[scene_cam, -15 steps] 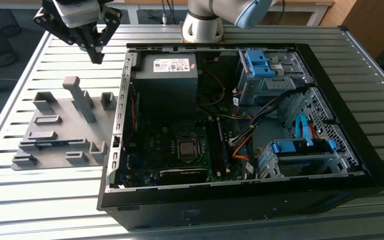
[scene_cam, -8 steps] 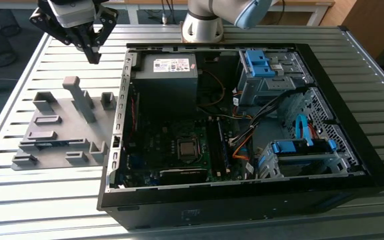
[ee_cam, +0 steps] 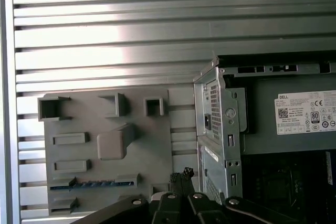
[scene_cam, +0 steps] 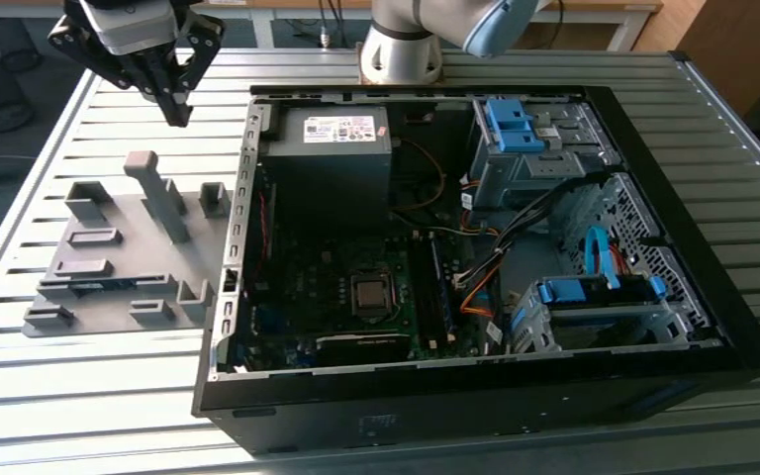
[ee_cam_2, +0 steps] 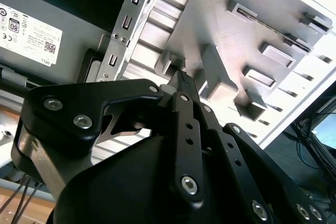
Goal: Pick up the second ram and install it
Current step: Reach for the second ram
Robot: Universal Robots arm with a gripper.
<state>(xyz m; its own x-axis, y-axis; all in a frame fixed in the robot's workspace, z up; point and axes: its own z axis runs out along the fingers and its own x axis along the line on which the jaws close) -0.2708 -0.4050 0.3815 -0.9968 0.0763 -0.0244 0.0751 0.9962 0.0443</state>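
The second ram [scene_cam: 106,285] is a thin blue-green stick standing on edge in a slot of the grey fixture plate [scene_cam: 116,228], on the exterior view's left beside the open computer case [scene_cam: 486,247]. In the first wrist view the ram [ee_cam: 92,184] shows as a blue strip near the plate's edge. My gripper [scene_cam: 179,114] hangs high over the slatted table beyond the far end of the plate, well away from the ram. Its fingertips [ee_cam: 181,174] are together with nothing between them; its fingers [ee_cam_2: 184,85] also appear in the second wrist view.
The fixture plate carries a tall grey post [scene_cam: 162,193] and several low blocks. Inside the case are the power supply [scene_cam: 333,129], the motherboard with its processor socket [scene_cam: 372,294], loose cables and blue drive brackets [scene_cam: 513,124]. The case's metal wall [scene_cam: 238,228] stands next to the plate.
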